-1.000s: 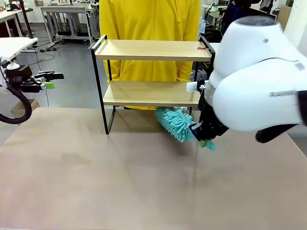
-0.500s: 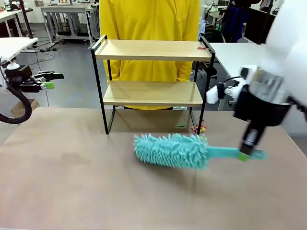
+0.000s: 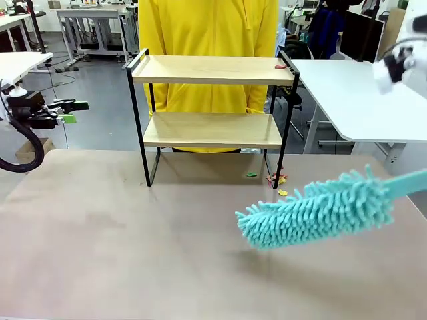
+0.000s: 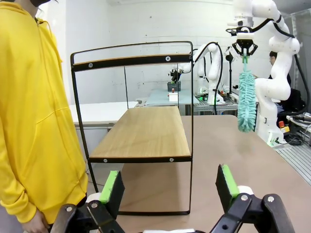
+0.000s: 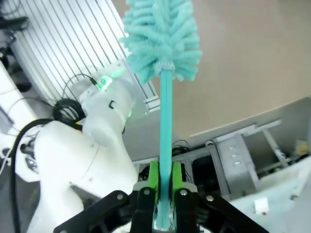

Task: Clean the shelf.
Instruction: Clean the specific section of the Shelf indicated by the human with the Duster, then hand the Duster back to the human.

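Note:
The shelf [image 3: 210, 70] stands at the table's far edge, a black frame with two light wooden boards, also seen end-on in the left wrist view [image 4: 141, 131]. A teal fluffy duster [image 3: 313, 213] hangs in the air over the table's right part, its handle running off the picture's right edge. My right gripper [image 5: 165, 182] is shut on that handle, with the duster head [image 5: 163, 36] pointing away from it. The left wrist view shows the duster [image 4: 247, 99] hanging below the right gripper [image 4: 244, 51]. My left gripper [image 4: 169, 187] is open and holds nothing, off the table's left side [image 3: 70, 112].
A person in a yellow hoodie [image 3: 207, 33] stands right behind the shelf. Small coloured scraps [image 3: 277, 180] lie on the table by the shelf's right foot, and a small red piece [image 3: 280, 66] sits on the top board. A white table [image 3: 353, 93] stands at the right.
The right arm swung from under the shelf's lower board out to the right and up, carrying the duster clear of the shelf. The left arm has stayed still.

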### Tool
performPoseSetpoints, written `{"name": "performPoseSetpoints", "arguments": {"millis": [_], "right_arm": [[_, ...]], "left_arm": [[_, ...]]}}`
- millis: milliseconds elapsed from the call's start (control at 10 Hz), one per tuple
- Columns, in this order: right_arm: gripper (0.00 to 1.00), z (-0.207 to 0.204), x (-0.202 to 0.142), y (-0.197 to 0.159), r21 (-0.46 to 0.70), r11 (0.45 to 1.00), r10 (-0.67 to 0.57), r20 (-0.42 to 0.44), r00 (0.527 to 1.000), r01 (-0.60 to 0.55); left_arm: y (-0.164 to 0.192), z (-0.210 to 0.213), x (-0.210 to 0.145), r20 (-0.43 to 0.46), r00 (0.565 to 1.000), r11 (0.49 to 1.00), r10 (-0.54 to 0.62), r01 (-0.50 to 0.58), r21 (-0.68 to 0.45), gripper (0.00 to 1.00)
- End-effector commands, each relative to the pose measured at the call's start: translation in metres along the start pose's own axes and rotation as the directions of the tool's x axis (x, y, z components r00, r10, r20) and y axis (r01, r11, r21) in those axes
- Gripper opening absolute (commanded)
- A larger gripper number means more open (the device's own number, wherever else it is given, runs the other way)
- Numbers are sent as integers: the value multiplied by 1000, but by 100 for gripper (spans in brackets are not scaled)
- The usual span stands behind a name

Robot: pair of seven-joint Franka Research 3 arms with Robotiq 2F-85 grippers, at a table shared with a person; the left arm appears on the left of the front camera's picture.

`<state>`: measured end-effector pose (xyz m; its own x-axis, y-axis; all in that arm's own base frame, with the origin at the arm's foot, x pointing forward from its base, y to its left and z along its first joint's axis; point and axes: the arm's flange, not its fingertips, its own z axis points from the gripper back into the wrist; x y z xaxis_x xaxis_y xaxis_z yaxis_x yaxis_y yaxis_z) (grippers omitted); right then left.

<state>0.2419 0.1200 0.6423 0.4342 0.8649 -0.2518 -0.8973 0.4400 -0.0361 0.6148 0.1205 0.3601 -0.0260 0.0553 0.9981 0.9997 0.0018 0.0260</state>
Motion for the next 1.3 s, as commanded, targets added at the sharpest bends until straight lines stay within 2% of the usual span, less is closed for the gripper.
{"name": "performPoseSetpoints", "arguments": {"millis": [0, 100, 1000, 1100, 1200], "right_arm": [[13, 6, 12, -24, 10, 999, 43, 13, 999, -43], [13, 0, 0, 0, 0, 1000, 0, 0, 1000, 0], [13, 0, 0, 0, 0, 1000, 0, 0, 1000, 0], [13, 2, 1, -2, 1, 1000, 4, -5, 1000, -4], [13, 9, 2, -38, -86, 995, 57, 36, 998, -54]], "left_arm": [[-2, 0, 1, 3, 1000, 1000, -11, 11, 2, 100], [-2, 0, 1, 3, 1000, 1000, -11, 11, 2, 100], [0, 0, 0, 0, 1000, 1000, 0, 0, 0, 100], [-9, 12, 11, 14, 1000, 1000, 8, -8, -10, 100], [-30, -3, 29, -54, 999, 1000, 4, -5, -5, 100]]}}
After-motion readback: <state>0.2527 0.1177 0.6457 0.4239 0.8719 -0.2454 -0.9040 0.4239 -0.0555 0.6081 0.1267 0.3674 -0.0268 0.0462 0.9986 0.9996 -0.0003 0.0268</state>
